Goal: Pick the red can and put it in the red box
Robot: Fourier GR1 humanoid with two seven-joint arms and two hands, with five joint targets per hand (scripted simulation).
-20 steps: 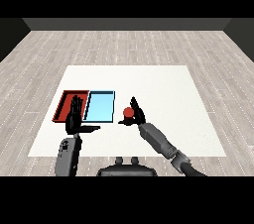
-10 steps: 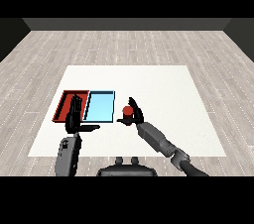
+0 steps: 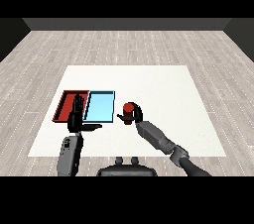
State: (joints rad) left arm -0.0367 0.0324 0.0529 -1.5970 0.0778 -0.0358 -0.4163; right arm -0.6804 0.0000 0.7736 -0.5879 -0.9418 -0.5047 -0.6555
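Note:
The red can (image 3: 129,108) stands just right of the light blue tray (image 3: 100,106), and my right hand (image 3: 134,116) is curled round it from the right. The red tray (image 3: 67,105) lies at the left, side by side with the blue one. My left hand (image 3: 77,118) is held upright over the near edge where the two trays meet, fingers straight and thumb out to the right, holding nothing.
The white table (image 3: 163,94) stretches wide to the right of the can and behind the trays. Grey plank floor surrounds it.
My right hand has closed round the red can and stayed in about the same place. The left hand has stayed where it was.

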